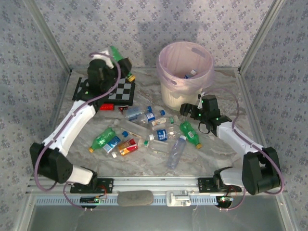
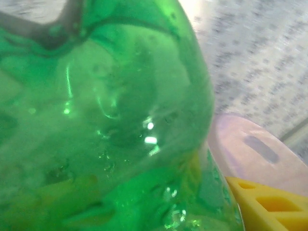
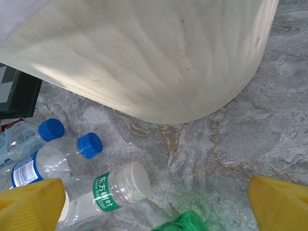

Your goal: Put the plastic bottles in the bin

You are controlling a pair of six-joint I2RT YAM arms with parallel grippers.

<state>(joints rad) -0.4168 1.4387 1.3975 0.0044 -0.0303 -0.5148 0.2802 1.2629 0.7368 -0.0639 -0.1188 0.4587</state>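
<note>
Within left claw (image 1: 117,58), seemingly, green bottle (image 2: 106,120).

Soft, even light falls from overhead, slightly washing out the marble table (image 1: 130,166); a dim grey shadow smudges the back wall (image 1: 154,29). Pressed close to the left wrist lens, the green bottle (image 2: 106,120) blurs, carrying small white glints. The right wrist view is crisp.

A lab test booth — aluminium frame (image 1: 159,182), wallpapered panels (image 1: 144,24), marbled tabletop (image 1: 120,166).
</note>
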